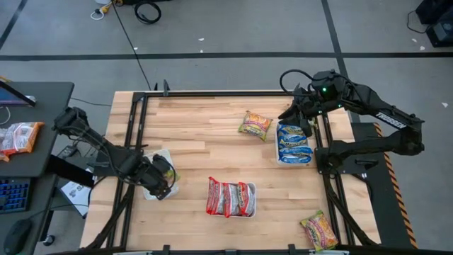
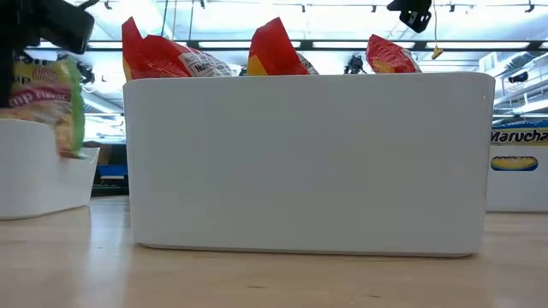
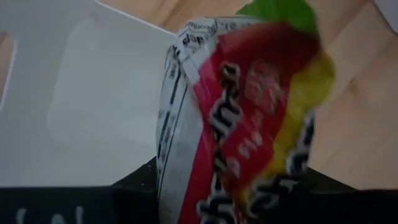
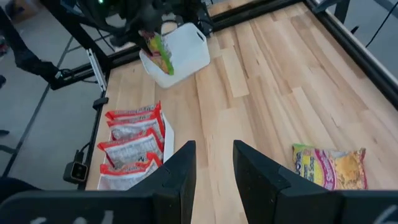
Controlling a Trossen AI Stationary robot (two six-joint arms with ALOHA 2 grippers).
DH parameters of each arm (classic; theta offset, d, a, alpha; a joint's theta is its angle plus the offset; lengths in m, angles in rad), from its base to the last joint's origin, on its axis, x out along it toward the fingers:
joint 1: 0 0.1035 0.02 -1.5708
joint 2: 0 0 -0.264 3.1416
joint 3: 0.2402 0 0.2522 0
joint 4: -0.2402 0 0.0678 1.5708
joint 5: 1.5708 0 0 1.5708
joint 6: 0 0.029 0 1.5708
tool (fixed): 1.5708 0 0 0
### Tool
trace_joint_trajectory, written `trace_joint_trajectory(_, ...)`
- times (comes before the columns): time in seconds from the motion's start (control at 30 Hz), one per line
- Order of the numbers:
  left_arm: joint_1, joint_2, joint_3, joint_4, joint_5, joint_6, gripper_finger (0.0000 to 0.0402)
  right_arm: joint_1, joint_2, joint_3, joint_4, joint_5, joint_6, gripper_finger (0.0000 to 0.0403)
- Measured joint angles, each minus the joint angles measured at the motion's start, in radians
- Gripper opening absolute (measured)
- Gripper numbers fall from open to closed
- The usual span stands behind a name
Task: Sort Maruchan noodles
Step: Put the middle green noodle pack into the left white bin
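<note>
My left gripper [image 1: 161, 178] hangs over a white tray [image 1: 150, 190] at the table's left side, shut on a yellow-orange-green noodle packet [image 3: 249, 112]. In the right wrist view this packet [image 4: 158, 53] sits at the tray's [image 4: 186, 53] edge. My right gripper [image 4: 214, 165] is open, empty and raised near the far right [image 1: 303, 113], beside the tray of blue-and-yellow packets [image 1: 294, 144]. Red-and-silver packets [image 1: 230, 198] stand on edge in a middle tray. Two yellow-orange-green packets lie flat on the wood, one far [image 1: 255, 124] and one at the near right [image 1: 318, 230]. My left gripper holds the yellow-orange-green packet pinched between its two fingers, coming from above. The fingers [image 3: 140, 180] close on one end of the packet [image 3: 205, 186]. The rest hangs below the gripper [image 2: 64, 111], its lower end [image 2: 75, 150] below the left tray's rim; whether it touches the tray I cannot tell.
The middle tray [image 2: 300, 162] fills the low view, with the blue packets' tray [image 2: 518, 162] behind it at the right. The table's black frame rails [image 1: 138, 134] run along both sides. Bare wood lies between the trays [image 1: 205, 142]. A side desk [image 1: 28, 134] holds another packet.
</note>
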Motion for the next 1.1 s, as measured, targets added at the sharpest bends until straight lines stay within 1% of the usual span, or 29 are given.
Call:
trace_joint_trajectory(0.1,0.004,-0.002,-0.036,0.006,-0.013,0.001,0.0172,0.000,0.006,0.000,0.029,0.000,0.002,0.0111)
trace_joint_trajectory(0.2,0.007,-0.002,-0.049,-0.078,-0.011,0.010,0.0172,0.000,0.013,0.000,0.066,-0.001,0.017,0.0111)
trace_joint_trajectory(0.33,0.041,-0.001,-0.051,-0.190,-0.011,0.058,0.0172,0.000,0.021,0.000,0.086,0.000,0.026,0.0111)
trace_joint_trajectory(0.5,0.101,-0.001,-0.051,-0.248,-0.032,0.175,0.0172,0.000,0.026,0.000,0.087,0.000,0.052,0.0111)
trace_joint_trajectory(0.67,0.185,-0.001,-0.086,-0.239,-0.053,0.296,0.0172,0.000,0.026,0.000,0.087,0.000,0.055,0.0111)
trace_joint_trajectory(0.77,0.239,0.000,-0.122,-0.199,-0.062,0.358,0.0172,0.000,0.026,0.000,0.087,0.000,0.073,0.0111)
trace_joint_trajectory(0.97,0.335,0.000,-0.144,-0.116,-0.139,0.518,0.0172,0.000,0.026,0.000,0.086,0.000,0.073,0.0111)
trace_joint_trajectory(1.1,0.393,0.000,-0.144,-0.104,-0.176,0.602,0.0174,0.000,0.026,0.000,0.086,0.000,0.073,0.0111)
